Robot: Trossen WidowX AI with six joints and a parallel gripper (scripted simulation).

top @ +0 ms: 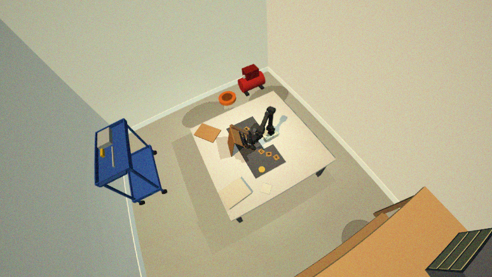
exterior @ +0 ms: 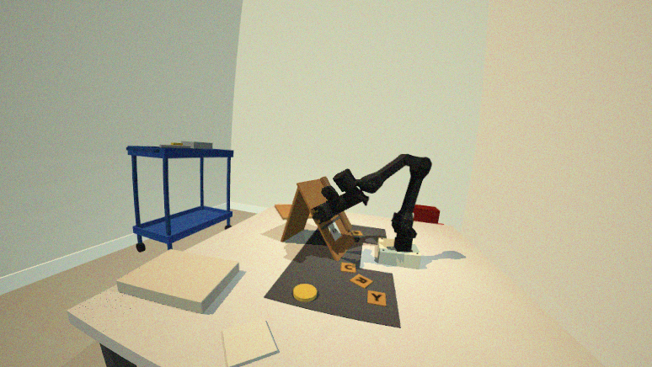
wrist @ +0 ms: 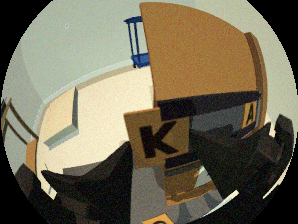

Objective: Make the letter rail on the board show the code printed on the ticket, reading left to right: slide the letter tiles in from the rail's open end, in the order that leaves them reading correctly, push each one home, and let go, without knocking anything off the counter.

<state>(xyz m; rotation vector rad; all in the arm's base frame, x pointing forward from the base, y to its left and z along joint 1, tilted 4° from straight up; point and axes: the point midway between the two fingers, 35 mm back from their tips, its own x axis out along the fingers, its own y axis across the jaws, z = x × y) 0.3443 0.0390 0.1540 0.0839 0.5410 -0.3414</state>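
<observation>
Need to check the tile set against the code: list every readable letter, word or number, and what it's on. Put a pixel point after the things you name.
"K": tile point(wrist: 159, 138) in the gripper point(wrist: 160, 140)
"A": tile point(wrist: 249, 115) in the board's rail
"C": mat tile point(exterior: 348, 267)
"R": mat tile point(exterior: 360, 280)
"Y": mat tile point(exterior: 376, 298)
Tile beyond the board point(exterior: 355, 233): too small to read.
Ticket code: cannot be read.

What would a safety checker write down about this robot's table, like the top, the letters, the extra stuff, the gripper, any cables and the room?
Surface: pale table, dark mat on it.
Job's things: K tile at the rail's end; A tile in the rail; C, R and Y tiles on the mat.
Clutter: yellow disc on the mat.
Gripper: shut on the K tile.
Cables: nothing seen.
Surroundings: blue cart near a wall.
</observation>
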